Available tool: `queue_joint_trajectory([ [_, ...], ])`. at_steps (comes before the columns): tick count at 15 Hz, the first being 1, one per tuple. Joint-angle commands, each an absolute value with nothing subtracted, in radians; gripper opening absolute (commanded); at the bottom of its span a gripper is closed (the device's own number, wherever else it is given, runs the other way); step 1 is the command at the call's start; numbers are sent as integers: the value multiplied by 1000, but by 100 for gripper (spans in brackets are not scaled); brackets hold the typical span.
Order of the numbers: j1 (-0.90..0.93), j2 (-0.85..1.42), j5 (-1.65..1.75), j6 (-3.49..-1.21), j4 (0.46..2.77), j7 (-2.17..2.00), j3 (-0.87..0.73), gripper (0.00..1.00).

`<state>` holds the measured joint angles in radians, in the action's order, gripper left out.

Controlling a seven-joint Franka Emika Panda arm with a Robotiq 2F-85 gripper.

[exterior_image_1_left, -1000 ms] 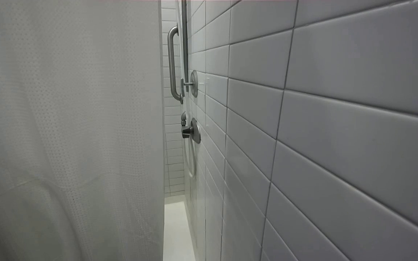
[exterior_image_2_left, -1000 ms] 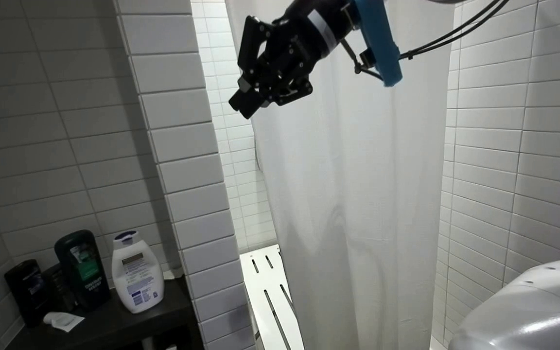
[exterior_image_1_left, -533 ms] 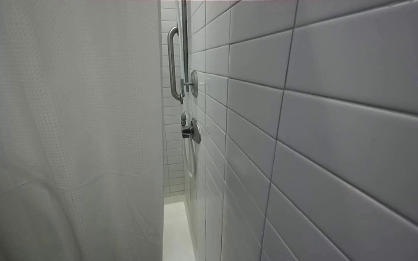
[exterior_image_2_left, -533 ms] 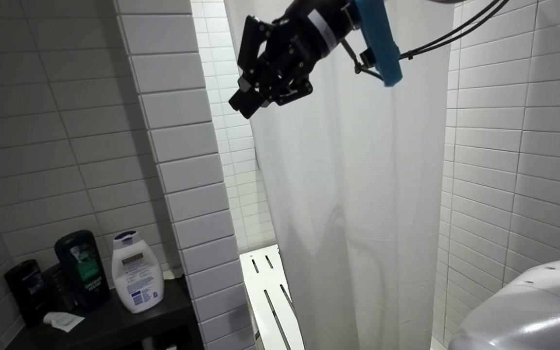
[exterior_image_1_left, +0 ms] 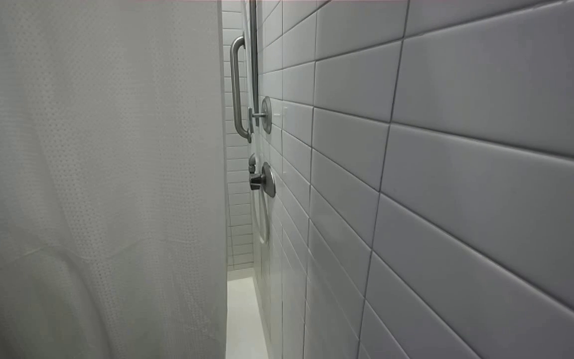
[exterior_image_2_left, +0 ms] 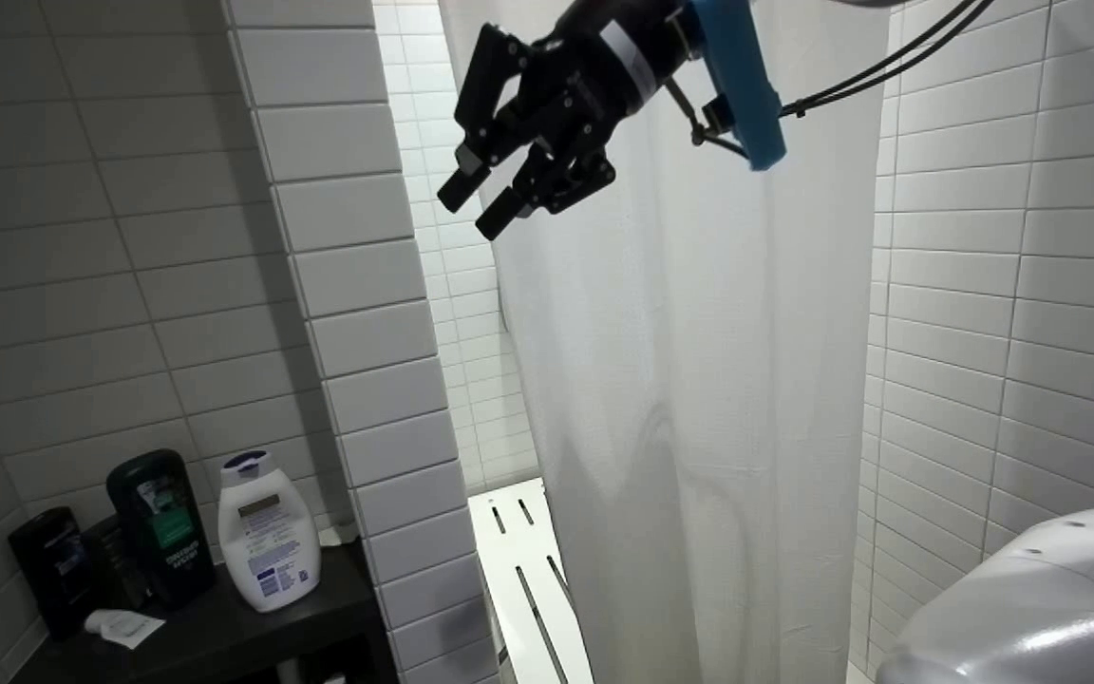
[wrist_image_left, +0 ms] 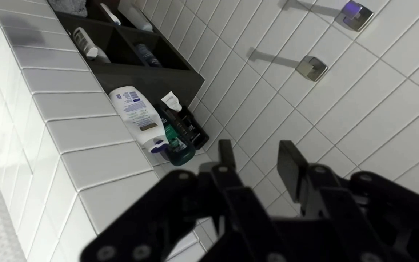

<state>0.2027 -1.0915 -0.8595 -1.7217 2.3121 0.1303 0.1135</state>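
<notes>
Right of the tiled pillar in an exterior view, the gripper hovers, empty and partway spread, near the white shower curtain, which hangs on that same side.

No wording legible for sure. White plastic btl w/ dark-blue cap, twd right edge of dark cabinet top: fine print, unreadable. Dark-green plastic btl w/ green lbl, twd rear edge: pale lettering, blurred. Black plastic container nr left edge, small white tube by it: print too tiny.
</notes>
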Motion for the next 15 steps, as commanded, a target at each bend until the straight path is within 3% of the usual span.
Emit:
queue_joint_trajectory([
  [1, 196, -1073, -887, -1697, 2284, 146, 123, 16],
  [2, 196, -1072, -891, -1695, 2282, 146, 125, 15],
  [4, 190, -1069, -888, -1690, 2279, 145, 129, 1],
  [11, 132, -1023, -836, -1691, 2322, 127, 132, 0],
  [12, 126, -1014, -833, -1696, 2325, 130, 136, 26],
  [13, 122, -1002, -829, -1691, 2325, 128, 138, 26],
  [15, 112, -981, -806, -1683, 2327, 121, 142, 37],
])
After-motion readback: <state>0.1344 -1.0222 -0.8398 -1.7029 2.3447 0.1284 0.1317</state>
